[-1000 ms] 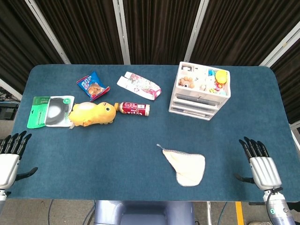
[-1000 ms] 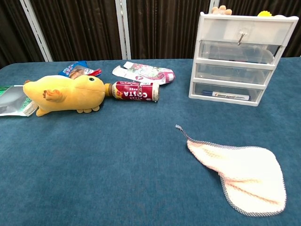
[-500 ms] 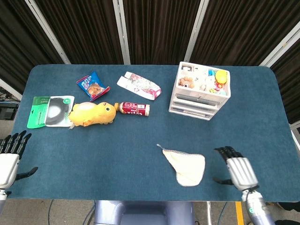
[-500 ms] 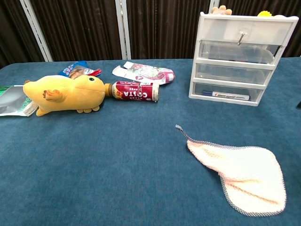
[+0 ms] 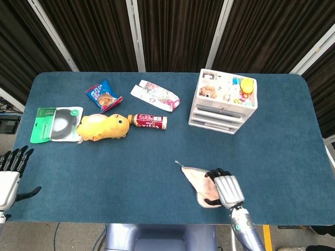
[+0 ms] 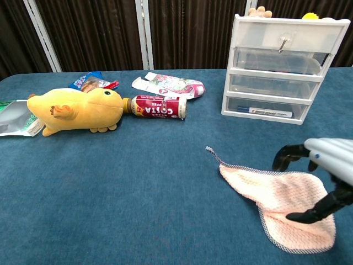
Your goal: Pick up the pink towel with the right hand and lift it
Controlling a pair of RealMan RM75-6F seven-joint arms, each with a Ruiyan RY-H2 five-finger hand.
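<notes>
On the near edge of the table (image 5: 293, 136), right of centre, we find the pink towel (image 6: 278, 196) lying flat. The right hand (image 6: 325, 176) hovers over its right half, fingers (image 6: 287, 156) spread and arched, thumb low near the cloth; contact is unclear. We see the left hand (image 5: 9, 175) at the table's left edge, fingers spread, holding nothing.

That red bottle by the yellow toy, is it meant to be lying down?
The red bottle lies tipped on its side, cap end against the yellow plush toy. No spill shows around it.
</notes>
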